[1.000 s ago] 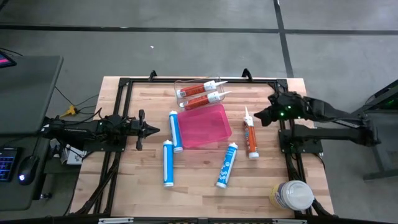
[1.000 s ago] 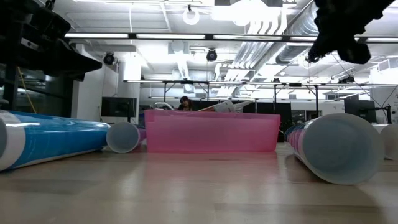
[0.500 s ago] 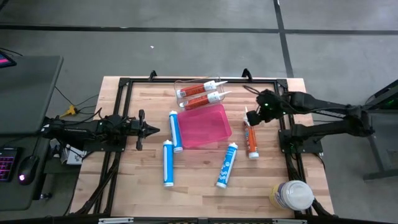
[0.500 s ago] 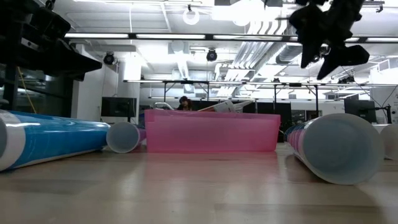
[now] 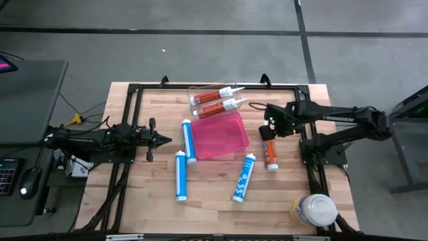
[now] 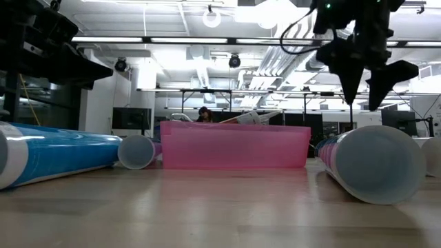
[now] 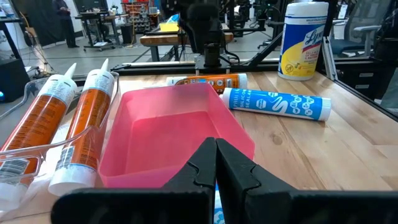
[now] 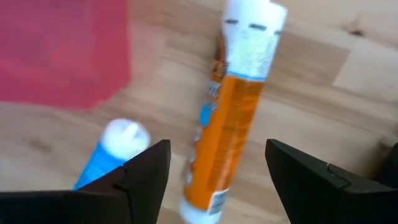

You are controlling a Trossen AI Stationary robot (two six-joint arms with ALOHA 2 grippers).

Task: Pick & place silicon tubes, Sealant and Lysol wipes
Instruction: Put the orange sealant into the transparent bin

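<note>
Flat on the desk (image 5: 294, 194), right of the pink bin (image 5: 220, 135), the orange sealant tube (image 5: 270, 152) lies lengthwise, nozzle toward the far edge. "Lysol" reads on the wipes canister (image 7: 303, 38). Above the tube's nozzle end, the right gripper (image 5: 269, 127) points down, fingers spread wide. The left gripper (image 5: 164, 140) waits, fingers pressed together.

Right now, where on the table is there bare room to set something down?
Bare wood lies along the near edge between the left blue tube and the Lysol wipes. It is crowded around the pink tray, with tubes on both sides and the clear tray behind.
</note>
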